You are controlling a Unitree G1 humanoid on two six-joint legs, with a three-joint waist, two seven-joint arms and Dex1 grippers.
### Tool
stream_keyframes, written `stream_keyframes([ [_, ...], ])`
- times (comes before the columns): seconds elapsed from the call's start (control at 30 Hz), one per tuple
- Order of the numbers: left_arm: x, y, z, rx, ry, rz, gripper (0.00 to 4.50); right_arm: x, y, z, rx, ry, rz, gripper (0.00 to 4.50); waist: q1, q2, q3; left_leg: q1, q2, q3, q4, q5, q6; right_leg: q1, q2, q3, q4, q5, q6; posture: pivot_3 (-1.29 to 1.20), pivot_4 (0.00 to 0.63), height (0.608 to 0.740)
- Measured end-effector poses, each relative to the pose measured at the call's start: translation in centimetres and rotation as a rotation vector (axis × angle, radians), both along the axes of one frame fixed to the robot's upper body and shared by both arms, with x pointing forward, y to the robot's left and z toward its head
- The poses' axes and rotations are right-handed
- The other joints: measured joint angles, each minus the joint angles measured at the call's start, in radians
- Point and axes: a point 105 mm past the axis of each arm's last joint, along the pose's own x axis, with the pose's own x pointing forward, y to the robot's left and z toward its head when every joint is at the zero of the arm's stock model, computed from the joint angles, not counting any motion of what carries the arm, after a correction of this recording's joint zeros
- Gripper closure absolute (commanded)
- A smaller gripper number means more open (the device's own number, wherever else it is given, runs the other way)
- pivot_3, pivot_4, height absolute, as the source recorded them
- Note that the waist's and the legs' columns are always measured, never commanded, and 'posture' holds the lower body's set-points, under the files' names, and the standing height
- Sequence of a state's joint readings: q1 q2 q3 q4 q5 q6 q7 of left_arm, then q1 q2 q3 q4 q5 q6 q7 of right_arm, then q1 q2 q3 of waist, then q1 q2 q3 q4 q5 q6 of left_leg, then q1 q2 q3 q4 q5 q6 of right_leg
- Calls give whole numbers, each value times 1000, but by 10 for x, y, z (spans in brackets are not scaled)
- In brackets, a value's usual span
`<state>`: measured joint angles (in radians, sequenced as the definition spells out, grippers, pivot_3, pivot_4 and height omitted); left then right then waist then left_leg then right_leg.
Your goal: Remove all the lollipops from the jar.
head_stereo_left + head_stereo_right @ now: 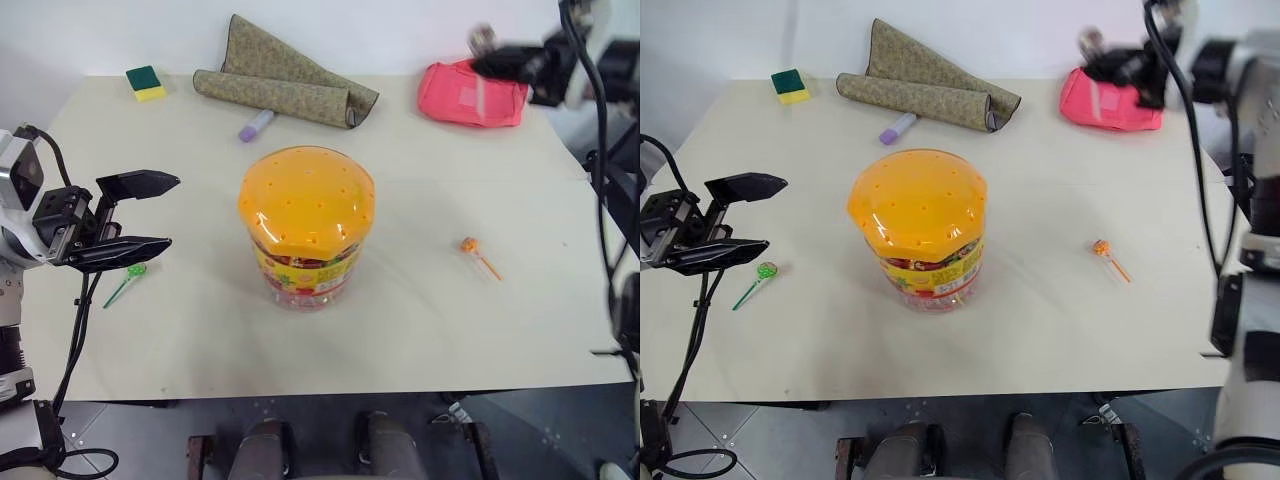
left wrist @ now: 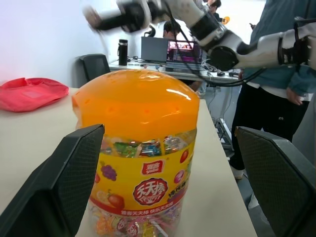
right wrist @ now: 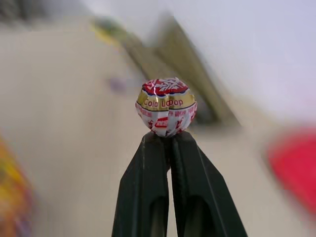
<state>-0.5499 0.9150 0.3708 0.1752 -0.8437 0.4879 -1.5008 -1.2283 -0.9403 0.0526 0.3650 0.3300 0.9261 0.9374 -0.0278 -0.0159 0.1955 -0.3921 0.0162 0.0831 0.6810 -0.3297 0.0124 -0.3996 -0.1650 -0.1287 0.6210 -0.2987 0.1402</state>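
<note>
The jar point(image 1: 306, 238), a clear tub with a domed orange lid and a yellow-red label, stands upright mid-table with sweets inside. My left gripper point(image 1: 148, 214) hovers open to its left, fingers level and pointing at it; in the left wrist view the jar point(image 2: 140, 163) sits between the two spread fingers without touching them. A green lollipop point(image 1: 134, 272) lies on the table below that gripper. An orange lollipop point(image 1: 470, 246) lies right of the jar. My right gripper point(image 3: 168, 141) is shut on the stick of a red, white and gold wrapped lollipop point(image 3: 166, 106), held high at the far right point(image 1: 492, 55).
At the back lie a folded olive cloth point(image 1: 285, 85), a purple marker point(image 1: 254, 126), a green-yellow sponge point(image 1: 146, 83) and a red pouch point(image 1: 470, 95). A person point(image 2: 276, 89) stands beyond the table's right end. The table's front edge point(image 1: 320, 385) is close to me.
</note>
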Motion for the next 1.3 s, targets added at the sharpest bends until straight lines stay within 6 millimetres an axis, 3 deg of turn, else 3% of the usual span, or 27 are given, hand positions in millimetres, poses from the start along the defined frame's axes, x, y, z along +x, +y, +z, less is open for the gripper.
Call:
stream_keyframes([
  [0.1, 2, 2, 2, 7, -3, 13, 0, -3, -53, -54, -50, 190, -161, 4465, 0, 0, 0, 0, 0, 1, -1, 0, 0, 0, 0, 0, 0, 0, 0, 0, 150, 740],
  [0.2, 4, 8, 2, 20, 9, 42, 0, -7, -82, -90, -55, 307, -260, 4465, -4, 1, 0, 0, 1, 5, -1, 0, 0, -3, 0, 3, 0, 0, 0, 0, 150, 740],
  [0.27, 5, 16, 1, 45, 13, 84, 0, -10, -111, -128, -42, 393, -372, 4465, -11, 2, 1, 1, 1, 8, -1, 0, 0, -5, 0, 5, 1, 0, 0, 0, 150, 740],
  [0.43, 3, 25, -7, 96, 35, 131, 0, -9, -126, -168, -13, 465, -430, 4465, -19, 3, 2, 0, 1, 10, -2, 0, 0, -8, 0, 8, 2, 0, 0, 0, 150, 740],
  [0.47, 2, 27, -9, 109, 45, 143, 0, -9, -129, -174, -10, 474, -440, 3954, -19, 3, 2, 0, 1, 11, -2, 0, 0, -9, 0, 8, 2, 0, 0, 0, 150, 740],
  [0.5, 2, 28, -10, 111, 47, 147, 0, -10, -132, -178, -9, 480, -449, 3763, -20, 4, 2, 0, 1, 11, -2, 0, 0, -9, 0, 8, 2, 0, 0, 0, 150, 740],
  [0.87, 0, 38, -29, 141, 144, 223, 0, -15, -138, -186, 29, 457, -443, 114, -16, 4, 2, 0, 1, 10, -1, 0, 0, -9, 0, 8, 3, 0, 0, 0, 150, 740],
  [1.13, 12, 45, -35, 157, 194, 342, 0, -34, -119, -157, 43, 388, -304, 47, 0, 4, 2, 0, 1, 10, 0, 0, 0, -9, 0, 9, 4, 0, 0, 0, 150, 740],
  [1.3, 17, 44, -37, 167, 186, 360, 0, -41, -111, -153, 32, 376, -265, 47, 3, 4, 2, 0, 1, 10, 1, 0, 0, -9, 0, 9, 5, 0, 0, 0, 150, 740],
])
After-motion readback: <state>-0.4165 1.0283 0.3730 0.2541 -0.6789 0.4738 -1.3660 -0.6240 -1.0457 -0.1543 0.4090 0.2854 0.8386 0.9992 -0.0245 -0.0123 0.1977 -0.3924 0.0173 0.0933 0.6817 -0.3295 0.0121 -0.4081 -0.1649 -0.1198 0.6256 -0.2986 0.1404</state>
